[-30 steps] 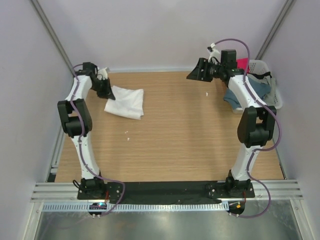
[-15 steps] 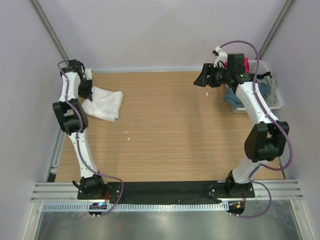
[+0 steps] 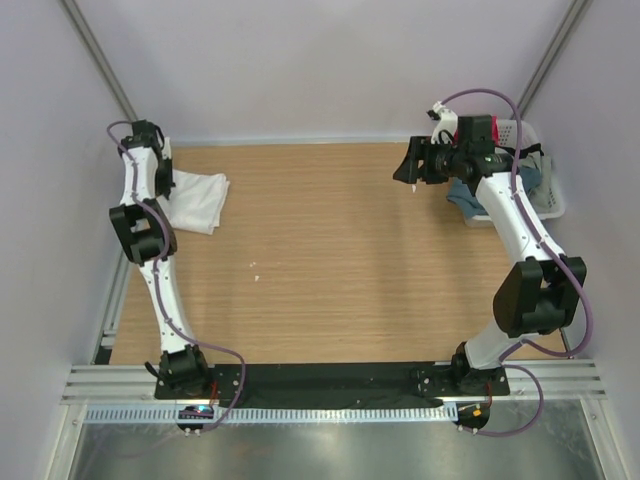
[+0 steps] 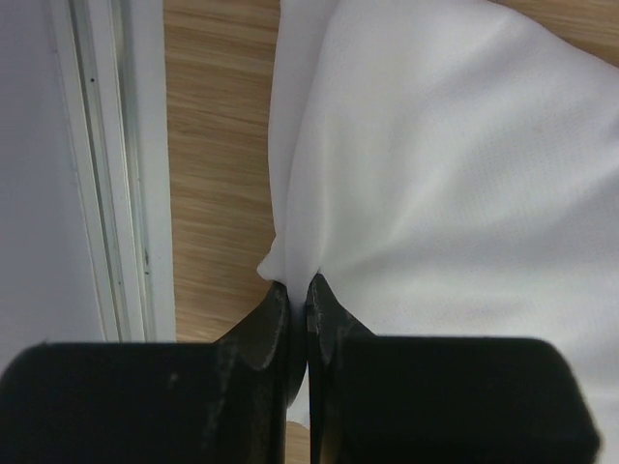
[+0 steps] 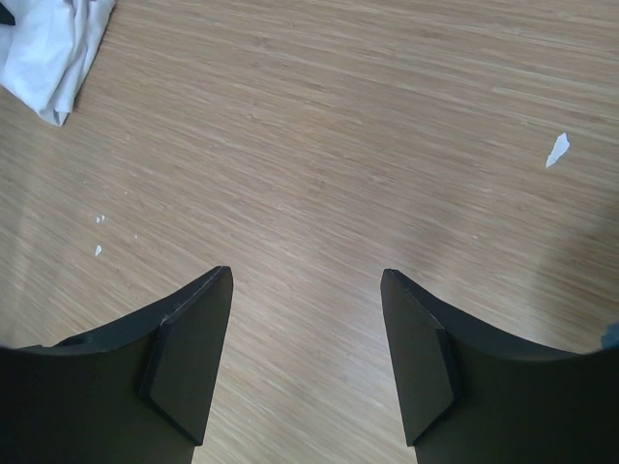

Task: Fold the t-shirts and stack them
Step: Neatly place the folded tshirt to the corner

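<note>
Fingers of my left gripper [image 4: 298,288] are pinched tight on the white t-shirt [image 4: 435,174] edge, at the far-left table [image 3: 330,260] corner. My right gripper [image 5: 308,290] fingers are spread over bare wood, beside the basket [image 3: 553,200] holding a blue t-shirt [image 3: 468,198].

Soft white t-shirt [image 4: 455,174] of matt, finely woven cloth, smooth wood-grain counter [image 5: 338,126] with low sheen, matt black plastic right end effector [image 5: 305,309], white slotted plastic basket [image 3: 553,203], shiny brushed-metal sheet [image 3: 330,452]
</note>
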You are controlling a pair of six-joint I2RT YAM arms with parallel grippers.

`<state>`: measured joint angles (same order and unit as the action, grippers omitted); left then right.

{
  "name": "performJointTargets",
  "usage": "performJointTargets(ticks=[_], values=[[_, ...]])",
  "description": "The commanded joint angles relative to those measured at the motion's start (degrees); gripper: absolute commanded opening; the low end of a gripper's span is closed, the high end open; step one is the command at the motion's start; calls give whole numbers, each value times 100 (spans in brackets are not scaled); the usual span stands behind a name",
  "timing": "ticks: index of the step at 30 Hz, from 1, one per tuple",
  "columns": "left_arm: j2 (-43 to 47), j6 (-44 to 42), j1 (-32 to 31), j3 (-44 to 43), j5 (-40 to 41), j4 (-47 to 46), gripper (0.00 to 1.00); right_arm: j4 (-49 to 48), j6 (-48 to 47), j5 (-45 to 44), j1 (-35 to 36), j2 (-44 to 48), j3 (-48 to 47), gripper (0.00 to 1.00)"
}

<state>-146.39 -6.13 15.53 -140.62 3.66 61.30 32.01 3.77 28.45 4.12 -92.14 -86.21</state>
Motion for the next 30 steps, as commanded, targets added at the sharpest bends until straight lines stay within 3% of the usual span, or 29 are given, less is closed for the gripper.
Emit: performJointTargets(ticks=[1, 11, 30], values=[[-117, 112, 47, -370, 521, -390, 0, -11, -105, -129, -52, 319, 17, 69], [-777, 112, 126, -1029, 1154, -874, 0, 183, -192, -287, -122, 328, -18, 69], [-1138, 358, 354, -1504, 1365, -1102, 0, 113, -78, -472, -131, 240, -1, 69]])
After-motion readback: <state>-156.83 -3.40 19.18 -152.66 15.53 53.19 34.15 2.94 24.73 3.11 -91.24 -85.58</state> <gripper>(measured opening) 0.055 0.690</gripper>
